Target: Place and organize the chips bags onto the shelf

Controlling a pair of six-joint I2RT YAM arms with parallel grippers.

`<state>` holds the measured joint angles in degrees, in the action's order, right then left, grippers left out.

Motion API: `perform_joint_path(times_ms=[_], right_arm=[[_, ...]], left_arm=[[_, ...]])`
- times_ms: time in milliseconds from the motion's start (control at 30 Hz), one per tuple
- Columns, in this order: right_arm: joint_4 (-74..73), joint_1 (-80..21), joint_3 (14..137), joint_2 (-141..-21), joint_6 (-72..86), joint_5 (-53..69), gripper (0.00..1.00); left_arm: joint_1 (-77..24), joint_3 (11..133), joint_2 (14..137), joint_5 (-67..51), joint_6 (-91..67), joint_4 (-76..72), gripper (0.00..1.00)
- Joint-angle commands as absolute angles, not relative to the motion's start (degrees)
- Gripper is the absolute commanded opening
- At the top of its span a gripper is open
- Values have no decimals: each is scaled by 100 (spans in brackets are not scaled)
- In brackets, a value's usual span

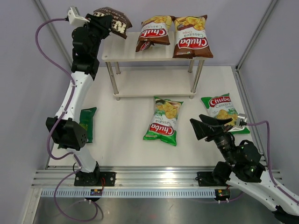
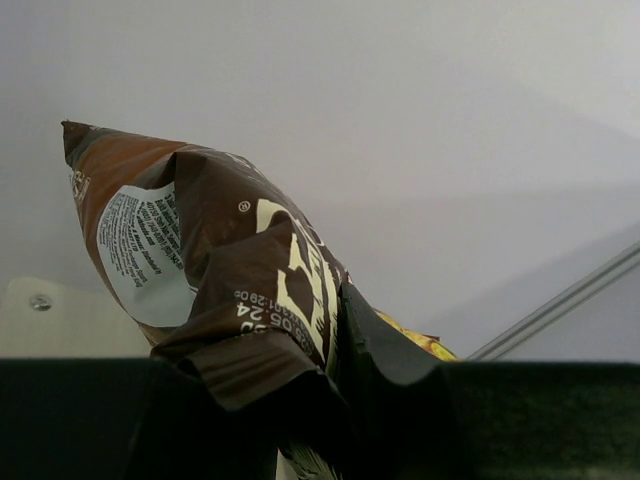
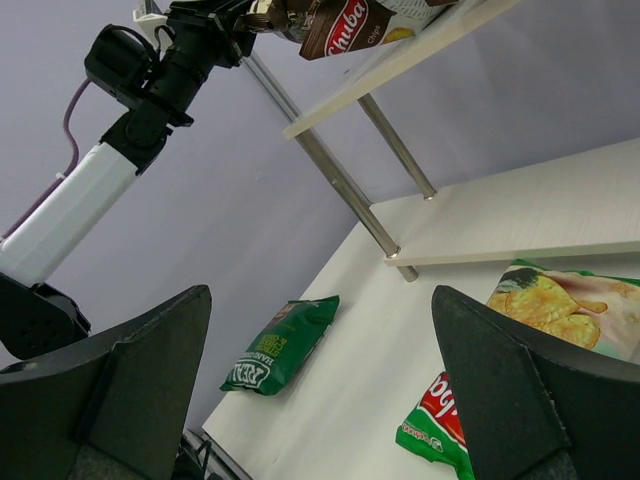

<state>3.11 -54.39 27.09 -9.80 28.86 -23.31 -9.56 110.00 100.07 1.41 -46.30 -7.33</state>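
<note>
My left gripper (image 1: 108, 22) is shut on the dark brown Kettle bag (image 1: 115, 19) and holds it at the top left corner of the shelf (image 1: 122, 52). In the left wrist view the bag (image 2: 215, 275) rises between my fingers. Two brown Chuba bags (image 1: 154, 31) (image 1: 190, 37) lie on the top board. A green Chuba bag (image 1: 164, 120) lies on the table in front of the shelf, another (image 1: 223, 111) at the right. The green REAL bag (image 1: 87, 122) lies at the left, partly behind my left arm. My right gripper (image 1: 211, 127) is open and empty above the table.
The shelf's lower board (image 1: 154, 84) is bare. Purple-grey walls close the table on the left, back and right. A metal rail (image 1: 154, 178) carrying both arm bases runs along the near edge.
</note>
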Motion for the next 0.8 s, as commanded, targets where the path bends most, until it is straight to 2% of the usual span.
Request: perform_joint_path(times_ms=[0, 300, 767], right_arm=[[185, -5449, 2970, -1002, 2707, -2478, 99], [114, -5449, 2935, -984, 2883, -2426, 99], [246, -5449, 2944, -1116, 3032, -2312, 99]], left_arm=[[-940, 10725, 10020, -421, -5070, -2194, 7], [-1063, 8740, 9247, 261, -5449, -2224, 7], [-1195, 8174, 8701, 316, -5827, -1179, 10]])
